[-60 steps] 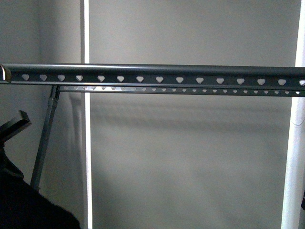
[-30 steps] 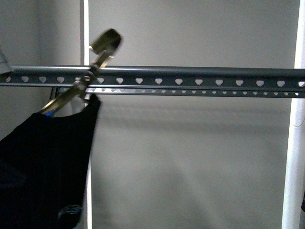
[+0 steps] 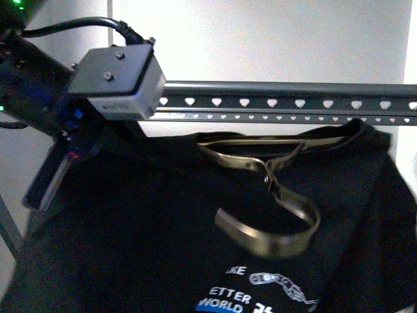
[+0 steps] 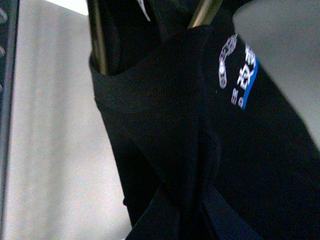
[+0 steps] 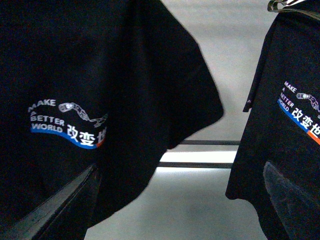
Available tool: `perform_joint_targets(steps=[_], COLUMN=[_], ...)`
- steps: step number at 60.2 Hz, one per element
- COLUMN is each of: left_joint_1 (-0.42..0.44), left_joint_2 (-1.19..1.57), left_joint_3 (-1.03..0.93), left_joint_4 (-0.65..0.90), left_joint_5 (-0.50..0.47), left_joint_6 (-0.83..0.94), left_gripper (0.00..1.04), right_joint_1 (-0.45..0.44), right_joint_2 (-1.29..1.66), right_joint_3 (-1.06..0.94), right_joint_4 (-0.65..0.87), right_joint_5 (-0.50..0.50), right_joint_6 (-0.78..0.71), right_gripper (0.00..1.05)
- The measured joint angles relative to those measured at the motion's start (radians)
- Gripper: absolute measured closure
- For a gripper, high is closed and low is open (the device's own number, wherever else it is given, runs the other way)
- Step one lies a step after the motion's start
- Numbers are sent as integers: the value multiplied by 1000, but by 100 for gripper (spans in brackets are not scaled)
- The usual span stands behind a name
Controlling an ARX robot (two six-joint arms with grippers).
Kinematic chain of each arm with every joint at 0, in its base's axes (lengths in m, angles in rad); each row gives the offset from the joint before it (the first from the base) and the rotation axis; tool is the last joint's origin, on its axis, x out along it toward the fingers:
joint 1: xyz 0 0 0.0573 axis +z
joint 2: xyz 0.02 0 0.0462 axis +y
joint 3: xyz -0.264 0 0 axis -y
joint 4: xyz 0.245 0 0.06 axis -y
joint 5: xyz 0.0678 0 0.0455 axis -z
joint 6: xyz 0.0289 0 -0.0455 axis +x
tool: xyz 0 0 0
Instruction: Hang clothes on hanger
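A dark grey rail with heart-shaped holes, runs across the upper front view. The black T-shirt (image 3: 143, 228) hangs spread just below and in front of it, its white and blue print (image 3: 260, 293) at the bottom. A brass-coloured metal frame with a curved hook (image 3: 270, 195) lies at the shirt's collar. My left arm (image 3: 111, 81) is at the upper left. My left gripper (image 4: 182, 215) is shut on the black T-shirt (image 4: 200, 125), the jaws wrapped in cloth. My right gripper (image 5: 172, 210) is open and empty between two black printed cloths.
The right wrist view shows a black printed shirt (image 5: 75, 75) on one side and another (image 5: 295, 125) on the other, under a metal hook (image 5: 285, 4). I cannot tell which is the held one. A grey rack leg (image 3: 10, 228) stands at the lower left. A pale wall (image 3: 273, 39) is behind.
The T-shirt with its brass hook has swung right, now filling the space below the rail. My left arm has come into the upper left of the front view.
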Motion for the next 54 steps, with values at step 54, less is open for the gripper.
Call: perform_joint_targets(steps=[54], left_joint_1=[-21], left_joint_2=[108], left_joint_3=[95], left_joint_4=[77], left_joint_5=[-4], left_joint_6=[458], left_gripper=[100], right_joint_1=[-177], right_joint_2=[171], right_joint_3=[48], right_joint_4=[24], right_joint_5=[-515], right_joint_6=[15], right_gripper=[7])
